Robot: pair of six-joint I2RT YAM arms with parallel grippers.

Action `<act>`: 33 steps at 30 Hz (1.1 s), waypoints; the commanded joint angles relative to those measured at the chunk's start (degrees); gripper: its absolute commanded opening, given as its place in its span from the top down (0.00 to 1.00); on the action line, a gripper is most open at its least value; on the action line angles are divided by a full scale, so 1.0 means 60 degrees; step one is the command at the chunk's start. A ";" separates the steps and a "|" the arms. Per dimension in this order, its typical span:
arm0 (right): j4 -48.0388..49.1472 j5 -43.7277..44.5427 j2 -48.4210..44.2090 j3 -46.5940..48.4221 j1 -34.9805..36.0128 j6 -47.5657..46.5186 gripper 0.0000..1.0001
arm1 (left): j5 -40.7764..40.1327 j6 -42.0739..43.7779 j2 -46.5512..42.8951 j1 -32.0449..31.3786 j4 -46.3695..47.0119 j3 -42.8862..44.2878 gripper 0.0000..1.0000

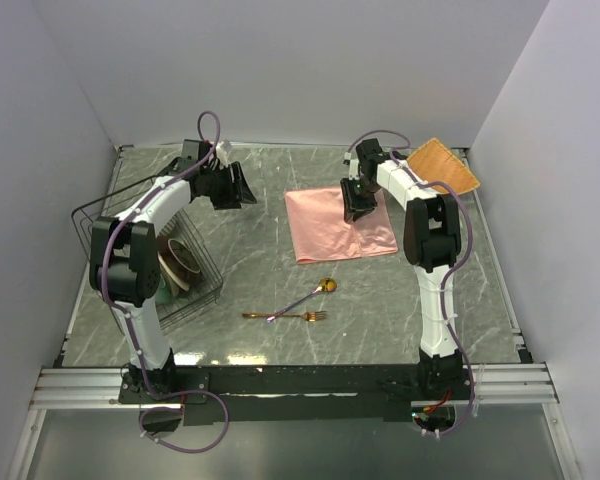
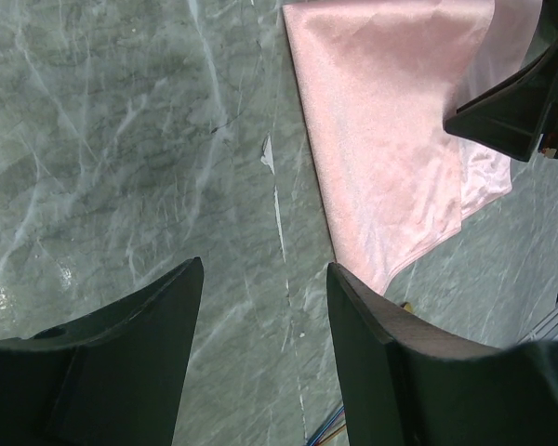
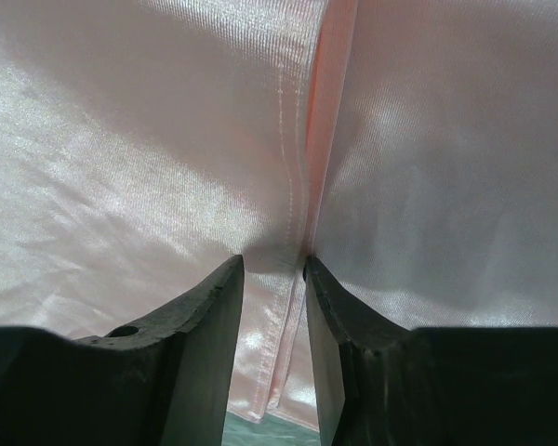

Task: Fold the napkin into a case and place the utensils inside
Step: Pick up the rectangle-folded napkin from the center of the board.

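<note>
Top view looks down on the whole table (image 1: 260, 270); both wrist views share the napkin (image 1: 325, 232), right nearest.

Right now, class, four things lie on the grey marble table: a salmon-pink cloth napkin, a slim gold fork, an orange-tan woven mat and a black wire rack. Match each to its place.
Things
1. salmon-pink cloth napkin
2. slim gold fork
3. orange-tan woven mat
4. black wire rack

Places
A. far right corner
B. left side
C. in the middle
D. near side, in front of the napkin

Pairs: 1-C, 2-D, 3-A, 4-B
</note>
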 commanded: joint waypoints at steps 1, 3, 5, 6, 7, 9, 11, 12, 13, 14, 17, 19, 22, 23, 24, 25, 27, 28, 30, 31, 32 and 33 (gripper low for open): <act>0.0240 0.0552 -0.0315 0.0207 -0.0016 0.0020 0.59 | 0.0227 0.0091 0.0043 0.0055 0.0039 0.0385 0.39; 0.0298 0.0567 -0.0417 0.0164 -0.0016 0.0020 0.59 | 0.0212 0.0106 0.0028 0.0055 0.0024 0.0370 0.39; 0.0415 0.0655 -0.0520 0.0091 -0.0002 0.0020 0.59 | 0.0212 0.0091 0.0014 0.0070 0.0053 0.0326 0.39; 0.0488 0.0742 -0.0608 0.0018 -0.0002 0.0020 0.59 | 0.0227 0.0105 0.0028 0.0070 0.0053 0.0326 0.39; 0.0504 0.0815 -0.0638 0.0003 -0.0002 0.0020 0.59 | 0.0241 0.0077 0.0028 0.0070 0.0053 0.0311 0.39; 0.0591 0.0831 -0.0740 -0.0070 -0.0016 0.0005 0.59 | 0.0256 0.0062 0.0057 0.0070 0.0083 0.0326 0.39; 0.0693 0.0846 -0.0828 -0.0158 0.0013 0.0020 0.59 | 0.0271 0.0047 0.0086 0.0070 0.0112 0.0340 0.39; 0.0810 0.0860 -0.0915 -0.0275 0.0027 -0.0053 0.59 | 0.0271 0.0032 0.0101 0.0070 0.0097 0.0355 0.39; 0.0855 0.0889 -0.0960 -0.0334 0.0071 -0.0053 0.58 | 0.0271 0.0032 0.0116 0.0070 0.0097 0.0384 0.39; 0.0899 0.0860 -0.1004 -0.0392 0.0057 -0.0097 0.58 | 0.0271 0.0032 0.0131 0.0070 0.0097 0.0399 0.39; 0.0885 0.0772 -0.0975 -0.0481 0.0057 -0.0185 0.59 | 0.0285 0.0018 0.0175 0.0070 0.0083 0.0443 0.39; 0.0680 0.0758 -0.0785 -0.0379 0.0057 -0.0229 0.60 | 0.0271 0.0003 0.0189 0.0070 0.0068 0.0472 0.39; 0.0665 0.0656 -0.0653 -0.0422 0.0057 -0.0244 0.60 | 0.0256 0.0018 0.0160 0.0084 0.0039 0.0487 0.39; 0.0737 0.0641 -0.0623 -0.0524 0.0057 -0.0244 0.60 | 0.0227 0.0003 0.0160 0.0070 0.0024 0.0487 0.39; 0.0811 0.0626 -0.0594 -0.0539 0.0057 -0.0244 0.60 | 0.0227 0.0032 0.0145 0.0070 -0.0005 0.0487 0.39; 0.0811 0.0582 -0.0565 -0.0554 0.0057 -0.0244 0.60 | 0.0212 0.0047 0.0131 0.0070 -0.0005 0.0444 0.39; 0.0739 0.0582 -0.0419 -0.0496 0.0057 -0.0273 0.62 | 0.0198 0.0047 0.0087 0.0070 -0.0035 0.0414 0.39; 0.0724 0.0596 -0.0389 -0.0481 0.0057 -0.0273 0.64 | 0.0183 0.0090 0.0087 0.0070 -0.0049 0.0414 0.39; 0.0796 0.0582 -0.0418 -0.0583 0.0057 -0.0302 0.69 | 0.0183 0.0091 0.0072 0.0070 -0.0064 0.0414 0.39; 0.0840 0.0567 -0.0447 -0.0612 0.0071 -0.0302 0.70 | 0.0168 0.0105 0.0072 0.0070 -0.0078 0.0428 0.39; 0.0855 0.0480 -0.0476 -0.0627 0.0042 -0.0317 0.71 | 0.0168 0.0106 0.0072 0.0070 -0.0079 0.0428 0.39; 0.0826 0.0465 -0.0477 -0.0627 0.0042 -0.0302 0.73 | 0.0183 0.0106 0.0087 0.0070 -0.0079 0.0428 0.39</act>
